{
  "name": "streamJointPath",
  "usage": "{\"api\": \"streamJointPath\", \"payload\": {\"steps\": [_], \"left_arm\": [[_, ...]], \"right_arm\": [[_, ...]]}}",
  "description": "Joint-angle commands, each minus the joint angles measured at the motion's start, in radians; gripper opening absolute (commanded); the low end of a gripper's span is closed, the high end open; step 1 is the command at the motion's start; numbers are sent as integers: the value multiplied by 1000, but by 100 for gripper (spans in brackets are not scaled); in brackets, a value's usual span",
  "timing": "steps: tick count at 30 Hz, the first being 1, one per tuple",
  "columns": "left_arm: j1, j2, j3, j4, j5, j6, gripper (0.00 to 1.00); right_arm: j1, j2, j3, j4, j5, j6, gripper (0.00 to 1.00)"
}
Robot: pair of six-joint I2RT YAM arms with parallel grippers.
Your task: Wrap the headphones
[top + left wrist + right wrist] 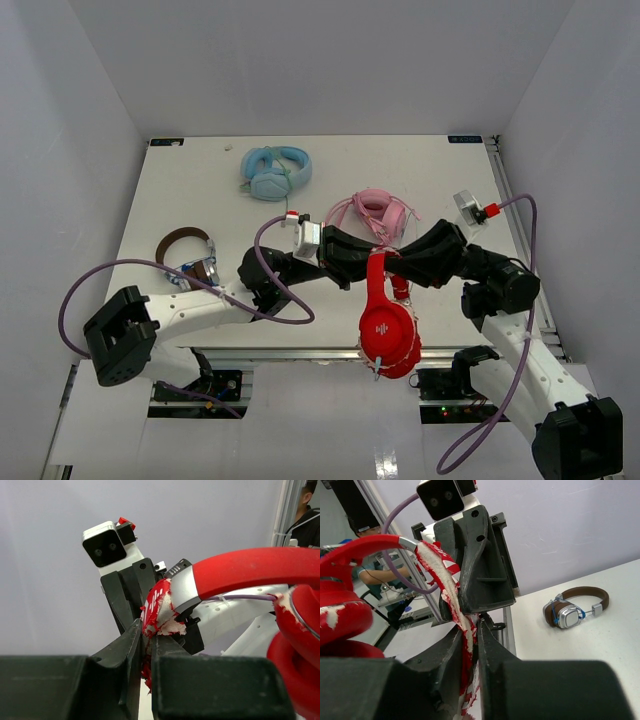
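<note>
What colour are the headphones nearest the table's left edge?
Brown over-ear headphones with silver earcups, clearest in the right wrist view.

From above, the top of the headphones (388, 325) is hidden where the left tool (352, 262) and right tool (408, 262) meet over the headband (fingertips out of sight too). Both also cover part of the pink headphones (372, 208). Each wrist view cuts off the red earcups at its edge.

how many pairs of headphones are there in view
4. A red pair held up at the front middle, a pink pair just behind it, a light-blue pair at the back, a brown pair on the left. More could be out of sight.
</note>
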Motion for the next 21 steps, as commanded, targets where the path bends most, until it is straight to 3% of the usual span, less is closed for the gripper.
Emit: {"api": "streamJointPath", "payload": {"steps": [1, 4, 10, 14, 21], "left_arm": [[-21, -88, -37, -86, -7, 50, 0], [-21, -144, -63, -152, -74, 107, 0], [-20, -202, -87, -265, -182, 177, 0], [-21, -227, -108, -278, -247, 183, 0], [-21, -226, -122, -300, -329, 165, 0]], "right_arm": [[7, -9, 36, -190, 42, -110, 47], [8, -30, 54, -318, 51, -193, 66], [11, -43, 83, -546, 51, -330, 84], [15, -54, 81, -643, 61, -411, 85], [23, -38, 59, -652, 62, -468, 80]]}}
